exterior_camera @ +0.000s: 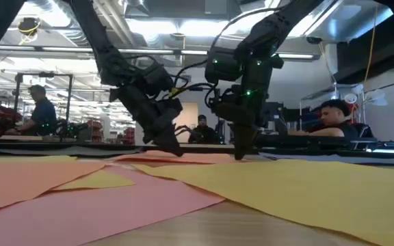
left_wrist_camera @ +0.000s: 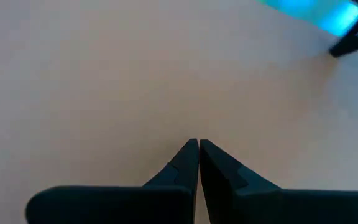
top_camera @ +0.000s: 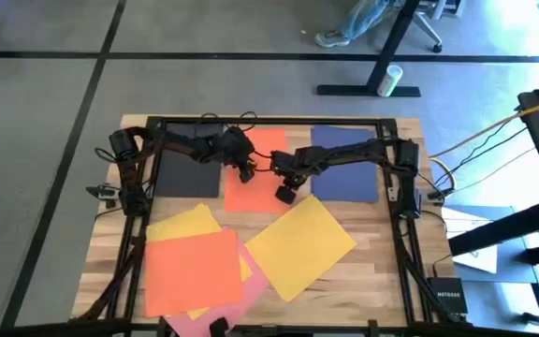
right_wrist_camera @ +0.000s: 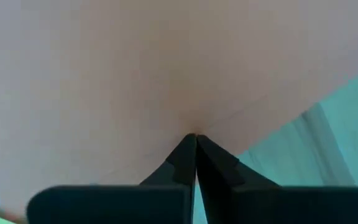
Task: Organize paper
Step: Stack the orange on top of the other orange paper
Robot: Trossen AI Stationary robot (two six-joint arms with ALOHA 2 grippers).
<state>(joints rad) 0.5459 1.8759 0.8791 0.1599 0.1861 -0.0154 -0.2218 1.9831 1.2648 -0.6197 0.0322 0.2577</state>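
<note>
Paper orange-red, thin, floppy; we'd drag by edges. Left gripper, right gripper pressed closed on it.

Two dark jointed arms, black cables looped along links; green indicator lights on wrist; gripper fingers black, wedge-shaped, tapering.

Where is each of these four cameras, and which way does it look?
High: above the table, looking straight down on both arms and all the paper.
Low: at tabletop height, looking level across the paper into the room; both arms drop in from above.
Left wrist: on the left arm; left gripper shut on the orange sheet.
Right wrist: same for the right gripper.
Both wrist views share that sheet.
</note>
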